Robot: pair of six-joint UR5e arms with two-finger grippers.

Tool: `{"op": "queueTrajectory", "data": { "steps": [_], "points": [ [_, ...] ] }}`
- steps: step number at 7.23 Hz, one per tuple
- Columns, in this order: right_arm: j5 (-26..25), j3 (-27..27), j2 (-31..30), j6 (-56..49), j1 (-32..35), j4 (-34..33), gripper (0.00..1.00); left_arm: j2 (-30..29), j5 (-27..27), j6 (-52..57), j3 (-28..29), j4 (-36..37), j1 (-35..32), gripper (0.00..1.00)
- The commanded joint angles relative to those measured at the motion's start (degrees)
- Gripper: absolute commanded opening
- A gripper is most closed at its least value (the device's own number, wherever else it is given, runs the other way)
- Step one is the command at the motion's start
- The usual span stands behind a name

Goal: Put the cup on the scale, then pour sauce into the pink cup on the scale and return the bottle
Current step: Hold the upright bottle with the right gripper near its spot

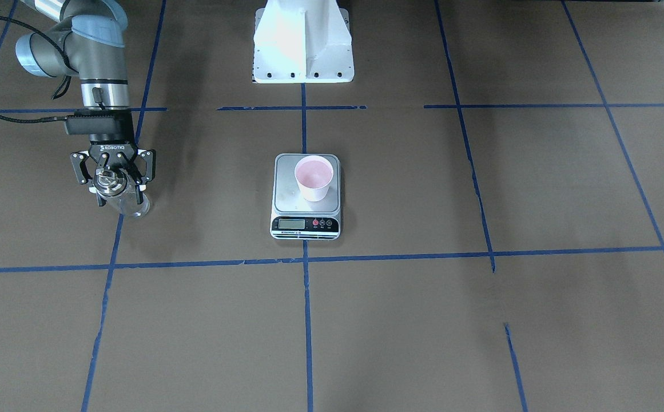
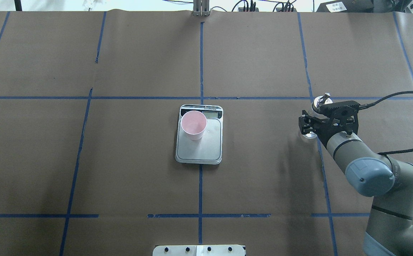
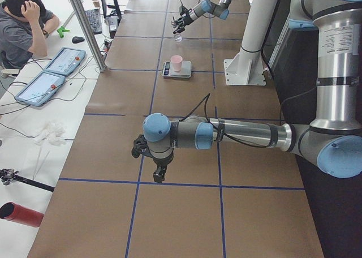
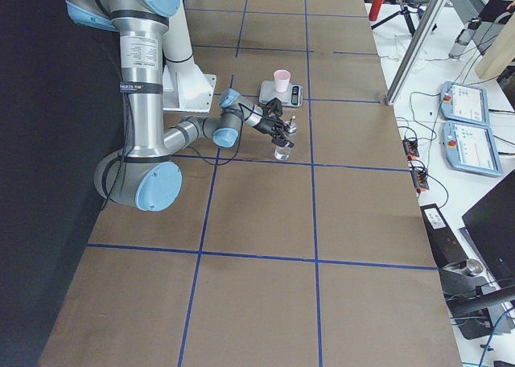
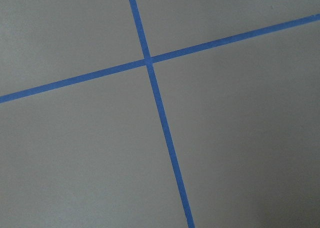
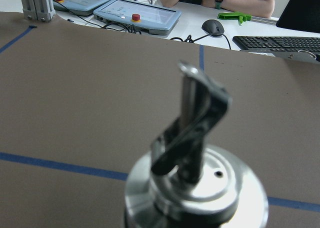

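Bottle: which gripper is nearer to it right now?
Right. The right gripper has its fingers on either side of the bottle. The left gripper hangs over the table far off toward the robot's left end, beyond the scale.

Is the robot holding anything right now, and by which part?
Its right hand grips the bottle around the upper glass, just under the silver cap. The left hand holds nothing.
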Motion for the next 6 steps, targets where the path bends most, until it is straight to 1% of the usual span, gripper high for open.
{"op": "queueTrajectory", "data": {
  "steps": [1, 2, 6],
  "points": [
    [-0.01, 0.11, -0.01, 0.01, 0.04, 0.0, 0.75, 0.0, 0.0, 0.0, -0.08, 0.0, 0.0, 1.0],
    [-0.1, 0.11, -0.01, 0.01, 0.04, 0.0, 0.99, 0.0, 0.0, 0.0, -0.16, 0.0, 0.0, 1.0],
    [-0.1, 0.37, -0.01, 0.01, 0.04, 0.09, 1.0, 0.0, 0.0, 0.0, -0.16, 0.0, 0.0, 1.0]
  ]
}}
